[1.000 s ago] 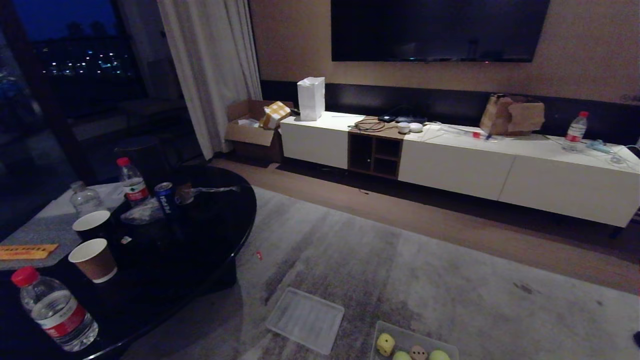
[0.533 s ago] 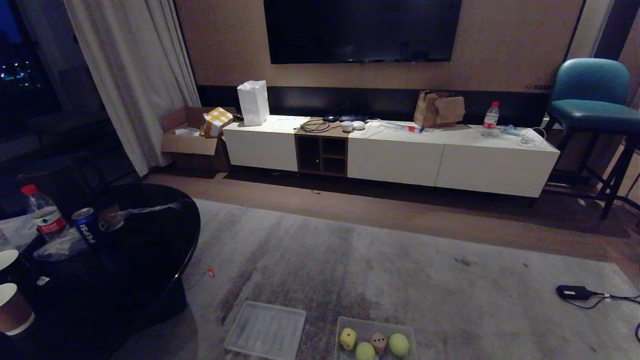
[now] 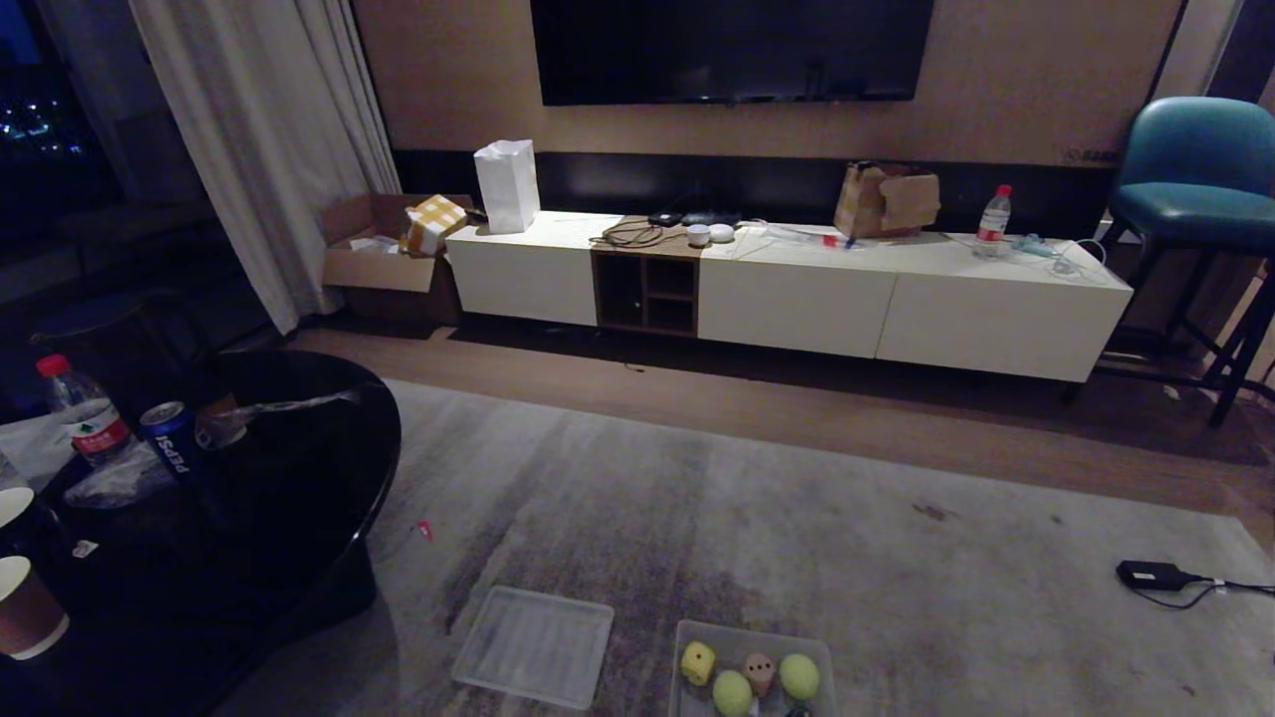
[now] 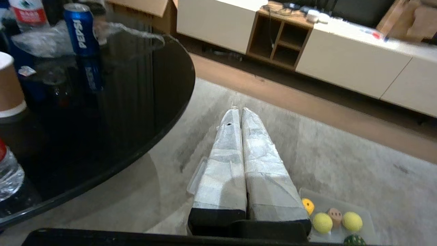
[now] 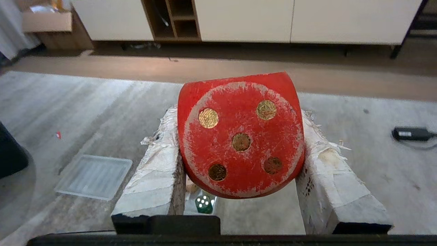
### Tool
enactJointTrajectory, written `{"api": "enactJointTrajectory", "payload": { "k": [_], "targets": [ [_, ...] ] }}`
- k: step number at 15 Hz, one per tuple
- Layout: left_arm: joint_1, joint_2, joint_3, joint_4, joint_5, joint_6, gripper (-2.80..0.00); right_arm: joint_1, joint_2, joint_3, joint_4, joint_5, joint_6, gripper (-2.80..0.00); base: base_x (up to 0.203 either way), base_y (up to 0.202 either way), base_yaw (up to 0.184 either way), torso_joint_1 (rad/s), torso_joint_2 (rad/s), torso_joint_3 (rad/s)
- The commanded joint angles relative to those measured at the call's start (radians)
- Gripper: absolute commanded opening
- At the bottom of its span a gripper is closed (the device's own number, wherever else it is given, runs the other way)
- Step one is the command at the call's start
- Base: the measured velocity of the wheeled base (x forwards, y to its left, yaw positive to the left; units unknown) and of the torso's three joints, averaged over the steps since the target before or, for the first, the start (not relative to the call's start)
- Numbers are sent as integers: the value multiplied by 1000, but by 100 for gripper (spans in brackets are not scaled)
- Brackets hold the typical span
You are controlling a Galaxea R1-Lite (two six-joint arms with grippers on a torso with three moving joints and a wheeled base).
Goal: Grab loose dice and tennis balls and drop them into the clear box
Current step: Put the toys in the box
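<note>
Red die (image 5: 240, 136), five gold pips, scuffed face

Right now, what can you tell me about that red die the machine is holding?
The red die is a rounded-corner cube, matte and scuffed pale along its edges. The face toward the right wrist camera shows five gold pips. It is clamped between the two tape-wrapped fingers of the right gripper, one on each side, held off the grey carpet. Nothing else touches it.
</note>
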Motion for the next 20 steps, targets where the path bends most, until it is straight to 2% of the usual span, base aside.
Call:
{"api": "enactJointTrajectory", "payload": {
  "k": [1, 20],
  "targets": [
    [0, 1, 0, 0, 1, -1, -280, 0, 2, 0, 0, 0, 1, -280, 0, 0, 0, 6, 6, -189],
    [0, 1, 0, 0, 1, -3, -280, 0, 2, 0, 1, 0, 1, -280, 0, 0, 0, 1, 2, -197]
  ]
}}
